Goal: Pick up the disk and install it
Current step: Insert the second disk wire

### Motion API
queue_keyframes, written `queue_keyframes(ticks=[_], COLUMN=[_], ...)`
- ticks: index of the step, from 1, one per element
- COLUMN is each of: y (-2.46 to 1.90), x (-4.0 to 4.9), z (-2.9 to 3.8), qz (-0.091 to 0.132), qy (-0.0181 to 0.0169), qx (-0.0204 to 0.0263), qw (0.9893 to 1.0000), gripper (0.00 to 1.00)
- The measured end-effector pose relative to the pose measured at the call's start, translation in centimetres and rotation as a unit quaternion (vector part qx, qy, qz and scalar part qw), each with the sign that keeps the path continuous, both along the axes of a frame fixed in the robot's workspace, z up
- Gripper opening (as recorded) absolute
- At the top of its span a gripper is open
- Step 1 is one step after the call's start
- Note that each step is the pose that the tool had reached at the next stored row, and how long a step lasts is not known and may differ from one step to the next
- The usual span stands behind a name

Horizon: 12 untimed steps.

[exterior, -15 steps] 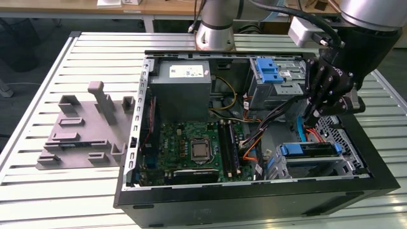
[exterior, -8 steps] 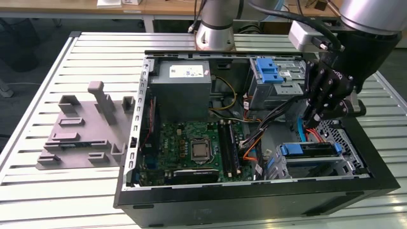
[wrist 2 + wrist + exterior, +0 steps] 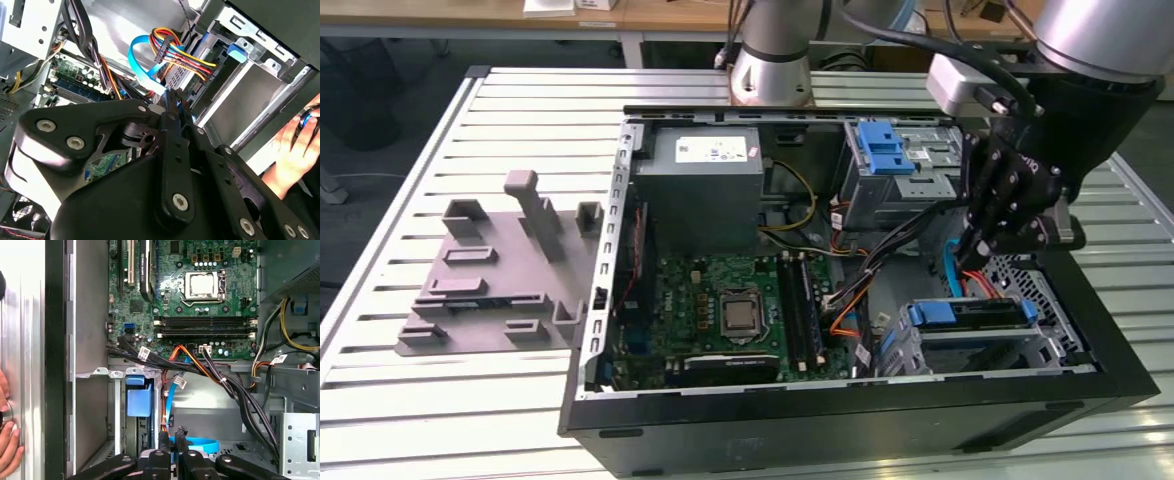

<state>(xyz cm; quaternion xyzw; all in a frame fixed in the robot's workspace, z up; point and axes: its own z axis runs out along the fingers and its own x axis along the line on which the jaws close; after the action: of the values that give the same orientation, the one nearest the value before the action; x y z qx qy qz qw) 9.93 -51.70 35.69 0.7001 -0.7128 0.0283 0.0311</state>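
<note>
At the left of the exterior view a grey fixture block [image 3: 494, 270] is seen on the slatted table [image 3: 400, 180], right beside the open computer case [image 3: 854, 420]. In the middle of the frame the motherboard [image 3: 734, 310] is exposed, with the grey power supply [image 3: 707, 190] above it. At the lower right, the disk [image 3: 974, 318] is seen seated in its drive cage, its blue carrier handle facing the board.

The gripper [image 3: 983, 255] is held just above the disk, among a blue data cable [image 3: 947, 270] and a bundle of coloured power wires [image 3: 847, 300]. In the first wrist view the fingertips [image 3: 181, 432] are seen close together with the blue cable between them.

A snag is judged the main risk: the loose cables lie right beside the fingers and could be caught or pulled from their plugs. A person's hand [image 3: 7, 450] rests on the table near the case wall and could be endangered by any sideways motion.
</note>
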Motion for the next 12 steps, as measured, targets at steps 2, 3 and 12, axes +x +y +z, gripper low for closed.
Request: queue_keyframes(ticks=[2, 3, 12], y=[-0.20, -0.37, -1.96], x=[0.00, 0.00, 0.00], z=[-0.10, -0.18, -0.92], qz=[0.000, 0.000, 0.000], qy=[0.0000, 0.0000, 0.0000], qx=[0.0002, 0.0003, 0.0020], qw=[1.0000, 1.0000, 1.0000], gripper=[0.16, 0.16, 0.16])
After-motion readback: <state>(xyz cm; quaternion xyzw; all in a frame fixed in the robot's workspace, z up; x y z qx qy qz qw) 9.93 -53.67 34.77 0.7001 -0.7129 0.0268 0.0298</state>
